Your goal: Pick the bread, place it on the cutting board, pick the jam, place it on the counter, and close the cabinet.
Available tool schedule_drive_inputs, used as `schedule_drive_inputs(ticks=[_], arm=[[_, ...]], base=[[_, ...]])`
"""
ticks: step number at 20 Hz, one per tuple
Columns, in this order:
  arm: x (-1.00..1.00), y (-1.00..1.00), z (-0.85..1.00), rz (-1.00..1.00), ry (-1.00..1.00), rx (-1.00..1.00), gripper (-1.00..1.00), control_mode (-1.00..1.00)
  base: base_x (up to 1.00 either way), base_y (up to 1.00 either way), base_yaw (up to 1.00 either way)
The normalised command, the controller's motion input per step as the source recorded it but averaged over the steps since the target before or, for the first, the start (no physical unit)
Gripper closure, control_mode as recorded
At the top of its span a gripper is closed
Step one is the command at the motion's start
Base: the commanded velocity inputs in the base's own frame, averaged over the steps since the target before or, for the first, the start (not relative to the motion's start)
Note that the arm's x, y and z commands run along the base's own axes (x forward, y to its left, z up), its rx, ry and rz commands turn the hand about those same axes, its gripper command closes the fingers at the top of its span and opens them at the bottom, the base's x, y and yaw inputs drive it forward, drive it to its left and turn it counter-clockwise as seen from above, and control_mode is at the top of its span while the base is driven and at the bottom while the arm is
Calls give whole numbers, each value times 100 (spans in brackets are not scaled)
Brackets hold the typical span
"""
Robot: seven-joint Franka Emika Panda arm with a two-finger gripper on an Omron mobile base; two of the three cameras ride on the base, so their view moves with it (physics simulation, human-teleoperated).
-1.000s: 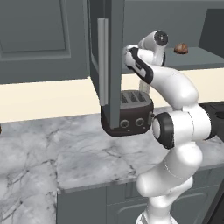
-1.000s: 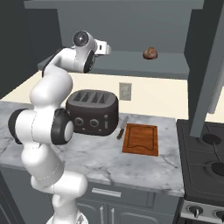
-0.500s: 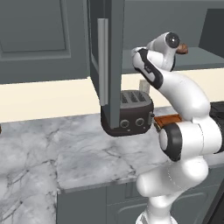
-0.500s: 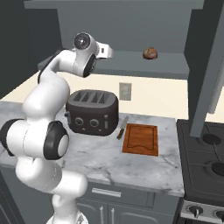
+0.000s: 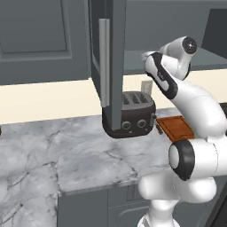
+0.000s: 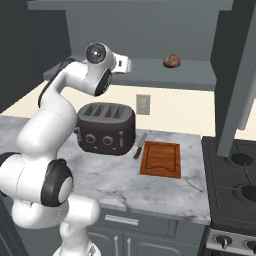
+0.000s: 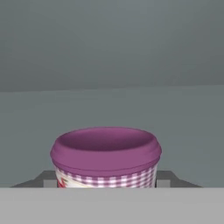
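Bread point(image 6: 172, 61) sits on the open cabinet point(image 6: 150, 75) shelf, well apart from the cutting board point(image 6: 161, 158), which lies bare on the counter point(image 6: 150, 187) beside the toaster point(image 6: 106, 129); no step appears complete, and the cabinet door point(image 5: 106, 66) stands open. Jam point(image 7: 105, 156), seen in the hand view, stands between the finger tips point(image 7: 162, 179) of the gripper point(image 7: 105, 181), the dark tips flanking its lower sides. Whether they pinch it cannot be told. Judged from this, the jam is being handled first, with bread, placement and door closing remaining.
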Motion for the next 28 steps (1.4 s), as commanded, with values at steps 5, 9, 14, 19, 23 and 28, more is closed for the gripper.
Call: schedule_drive_inputs(ticks=[5,9,14,19,23,28], arm=[[-43,-5,-5,0,2,0,100,-100],[-39,-1,-12,0,4,0,100,-100],[-37,0,-14,0,5,0,100,-100],[-36,-1,-15,0,5,0,100,-100],[-23,-2,-27,0,1,0,100,-100],[-21,-8,-41,0,0,0,100,-100]], base=[[0,0,0],[0,0,0],[0,0,0],[0,0,0],[0,0,0],[0,0,0]])
